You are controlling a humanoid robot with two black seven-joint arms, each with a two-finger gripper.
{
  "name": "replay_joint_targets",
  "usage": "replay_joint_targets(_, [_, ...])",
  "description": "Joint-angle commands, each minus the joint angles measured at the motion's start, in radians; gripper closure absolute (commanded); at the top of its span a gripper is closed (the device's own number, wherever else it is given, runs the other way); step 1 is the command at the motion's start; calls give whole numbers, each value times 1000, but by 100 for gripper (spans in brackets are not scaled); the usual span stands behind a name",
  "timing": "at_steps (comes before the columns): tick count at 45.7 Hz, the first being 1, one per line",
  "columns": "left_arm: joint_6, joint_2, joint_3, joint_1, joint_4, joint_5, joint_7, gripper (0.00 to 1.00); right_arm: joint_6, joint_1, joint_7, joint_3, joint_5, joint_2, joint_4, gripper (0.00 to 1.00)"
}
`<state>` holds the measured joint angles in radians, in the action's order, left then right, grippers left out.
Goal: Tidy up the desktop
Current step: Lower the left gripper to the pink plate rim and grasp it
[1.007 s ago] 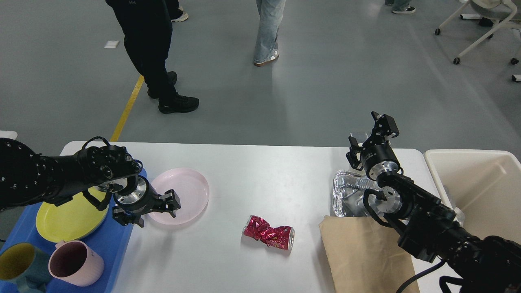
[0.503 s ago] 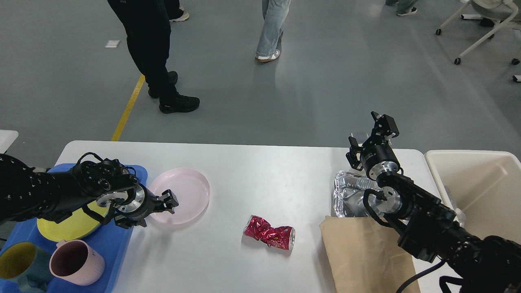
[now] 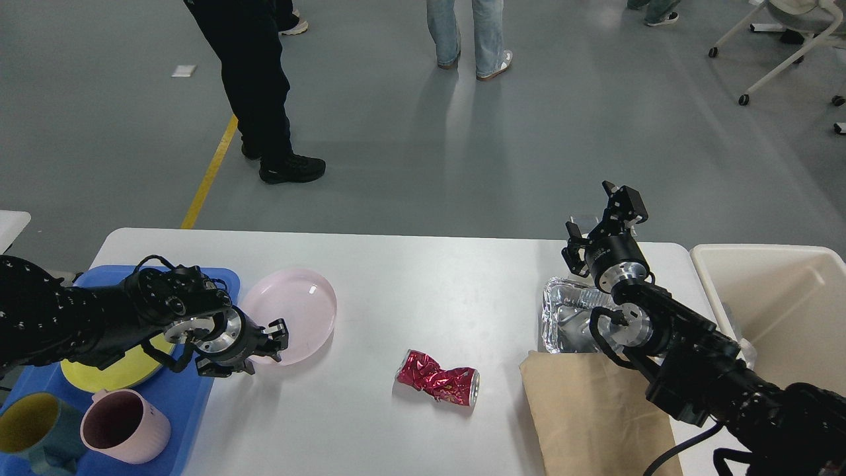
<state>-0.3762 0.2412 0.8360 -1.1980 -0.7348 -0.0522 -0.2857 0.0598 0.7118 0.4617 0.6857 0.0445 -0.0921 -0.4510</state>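
Since the earlier frames the pink plate (image 3: 291, 312) has tipped: its near-left rim is now raised off the desktop (image 3: 423, 291), and a shadow shows under its near edge. The left gripper (image 3: 263, 340) has come down a little and sits at that raised rim, its fingers clamped on the plate's edge. The right gripper (image 3: 605, 221) has not shifted; it hangs above the far right of the table with its two fingers spread apart and nothing between them.

The desktop is a smooth, plain white slab with rounded corners, filling the lower half of the view. The plate is round, shallow, glossy pale-pink plastic with a small glint on it. At the left edge a blue plastic tray (image 3: 192, 396) holds a matte yellow plate (image 3: 119, 370), a ribbed pink mug (image 3: 125, 426) with a dark pink inside, and a teal mug (image 3: 30, 433) lined in mustard yellow.

Near the middle lies a crushed can (image 3: 437, 381), red crinkled metal with a silver end; its printing is too crumpled to read. To the right is a wrinkled, shiny foil container (image 3: 572, 320), partly behind the right arm, and a flat tan paper sheet (image 3: 588, 416) nearer. A beige, smooth-walled rectangular bin (image 3: 780, 297) stands just beside the table's right end.
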Motion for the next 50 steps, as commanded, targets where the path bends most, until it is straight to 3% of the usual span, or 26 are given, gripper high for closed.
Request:
replay_joint_targets(1, [5, 0, 0, 8, 2, -2, 0, 53, 0, 0, 0, 0, 0, 0, 0, 0])
replay_joint_targets(15, [2, 0, 0, 9, 2, -3, -1, 56, 0, 0, 0, 0, 0, 0, 0, 0])
replay_joint_targets(22, [-24, -3, 0, 14, 0, -3, -4, 77, 0, 0, 0, 0, 0, 0, 0, 0])
replay_joint_targets(29, [-141, -2, 2, 14, 3, -2, -4, 99, 0, 0, 0, 0, 0, 0, 0, 0])
replay_joint_targets(42, [-168, -2, 3, 8, 3, -2, -6, 100, 0, 0, 0, 0, 0, 0, 0, 0])
replay_joint_targets(50, [-248, 10, 5, -40, 3, -2, -7, 100, 0, 0, 0, 0, 0, 0, 0, 0])
